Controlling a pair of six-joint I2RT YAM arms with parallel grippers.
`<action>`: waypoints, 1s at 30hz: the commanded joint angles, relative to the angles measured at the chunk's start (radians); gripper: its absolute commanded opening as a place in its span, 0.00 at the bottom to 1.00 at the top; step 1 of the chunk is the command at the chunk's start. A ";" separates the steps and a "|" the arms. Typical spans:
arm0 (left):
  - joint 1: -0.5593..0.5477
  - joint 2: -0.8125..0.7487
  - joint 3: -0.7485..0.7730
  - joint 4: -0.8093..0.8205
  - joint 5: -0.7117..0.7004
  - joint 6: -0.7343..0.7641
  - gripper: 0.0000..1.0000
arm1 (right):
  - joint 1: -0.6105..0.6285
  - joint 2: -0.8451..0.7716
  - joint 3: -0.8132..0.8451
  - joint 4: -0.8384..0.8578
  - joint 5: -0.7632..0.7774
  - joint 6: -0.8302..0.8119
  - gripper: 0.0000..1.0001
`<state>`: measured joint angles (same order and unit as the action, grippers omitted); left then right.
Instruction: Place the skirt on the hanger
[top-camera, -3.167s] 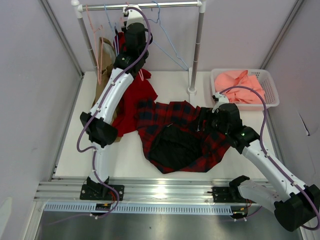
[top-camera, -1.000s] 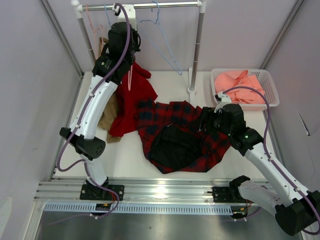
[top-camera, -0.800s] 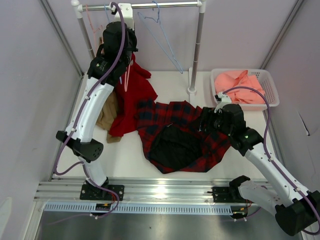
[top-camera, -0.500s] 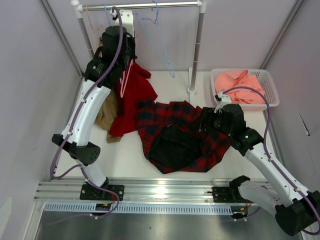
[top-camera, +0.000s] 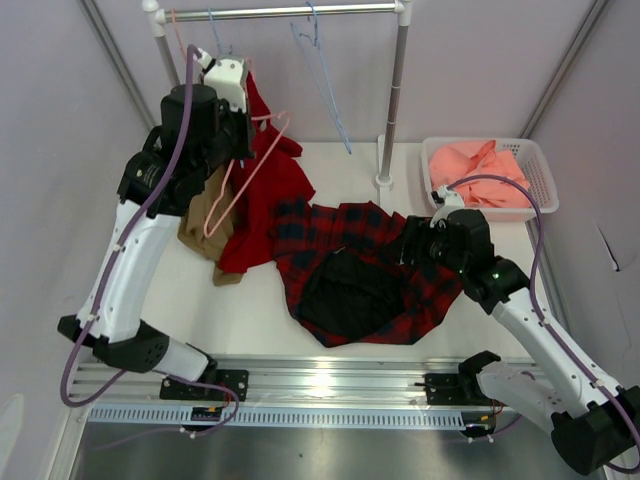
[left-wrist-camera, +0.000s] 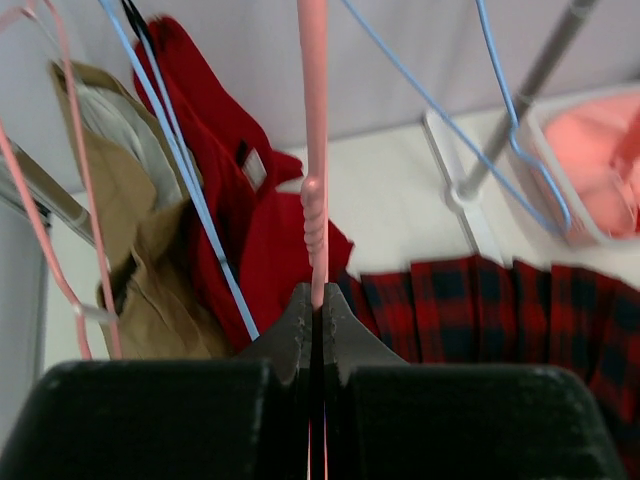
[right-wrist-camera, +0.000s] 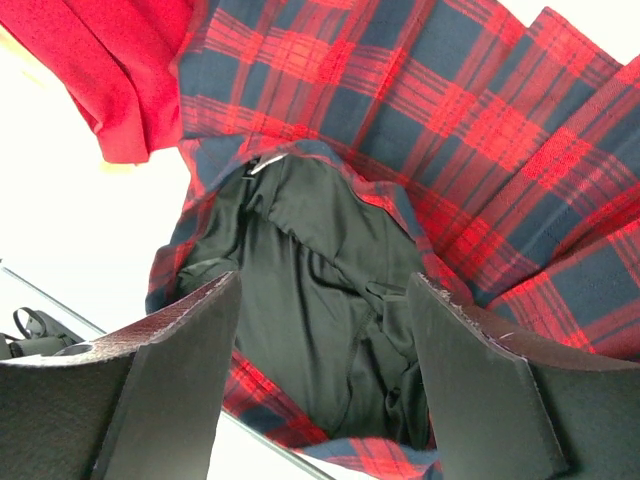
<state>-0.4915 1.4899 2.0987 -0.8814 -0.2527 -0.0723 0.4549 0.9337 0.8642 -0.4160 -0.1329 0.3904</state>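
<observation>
The pink hanger (top-camera: 243, 178) hangs slanted in the air at the back left, off the rail, above the red garment. My left gripper (top-camera: 247, 128) is shut on its wire; in the left wrist view the pink hanger (left-wrist-camera: 313, 160) rises straight out of the closed left gripper (left-wrist-camera: 316, 292). The plaid skirt (top-camera: 420, 290) lies spread on the table's middle, its black lining (top-camera: 348, 290) turned up. My right gripper (top-camera: 411, 245) hovers open over the skirt's right part. In the right wrist view, the right gripper (right-wrist-camera: 325, 285) frames the lining (right-wrist-camera: 310, 250) without touching it.
A solid red garment (top-camera: 265, 195) and a tan garment (top-camera: 200, 215) hang and drape at the back left. Light-blue hangers (top-camera: 318, 50) dangle from the rail (top-camera: 300, 11). A white basket (top-camera: 541, 165) with salmon-pink cloth stands back right, beside the rail's post (top-camera: 392, 110).
My left arm has swung left and toward the near side, carrying the pink hanger away from the rail. A blue hanger has swayed. The right arm and skirt have not moved.
</observation>
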 joint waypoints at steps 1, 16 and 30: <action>-0.002 -0.101 -0.110 -0.030 0.133 -0.020 0.00 | -0.004 -0.024 0.048 -0.024 -0.013 -0.005 0.73; -0.009 -0.467 -0.640 0.047 0.538 -0.089 0.00 | -0.007 -0.021 0.094 -0.182 -0.047 -0.015 0.73; -0.035 -0.697 -1.055 0.255 0.771 -0.199 0.00 | 0.108 0.050 0.056 -0.179 -0.042 0.054 0.71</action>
<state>-0.5144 0.8242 1.1133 -0.7525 0.4080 -0.2100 0.5026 0.9634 0.9165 -0.6224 -0.1844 0.4061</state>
